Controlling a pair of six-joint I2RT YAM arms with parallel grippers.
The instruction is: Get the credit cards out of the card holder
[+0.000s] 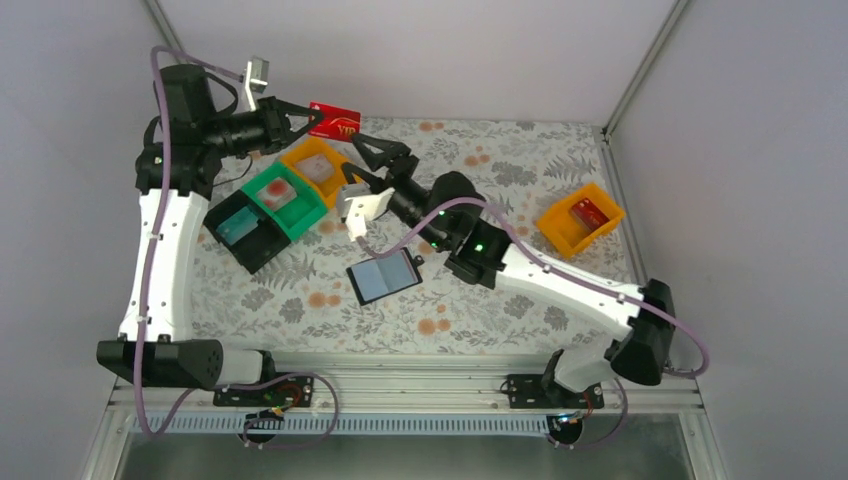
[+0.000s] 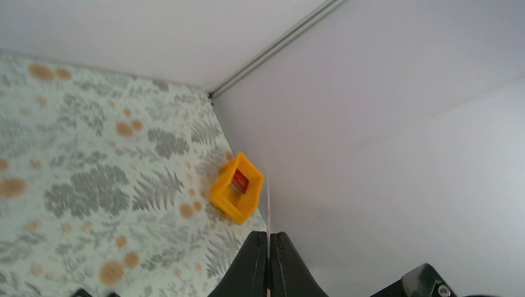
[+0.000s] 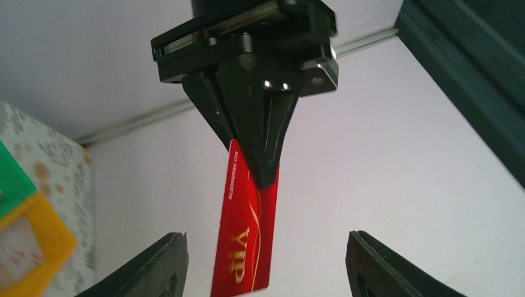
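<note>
The left gripper (image 1: pixel 306 122) pinches one end of a red credit card (image 1: pixel 336 120) with gold "VIP" lettering, held aloft at the far left. The right gripper (image 1: pixel 362 157) stands with its jaws apart just short of the card's free end (seemingly not touching it). The card holder (image 1: pixel 385 277) lies open mid-table, well apart.

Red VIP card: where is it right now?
Top view, far left: the red VIP card is pinched in the left gripper off the table, beyond the left orange tray, with the open right gripper just beside it.
</note>
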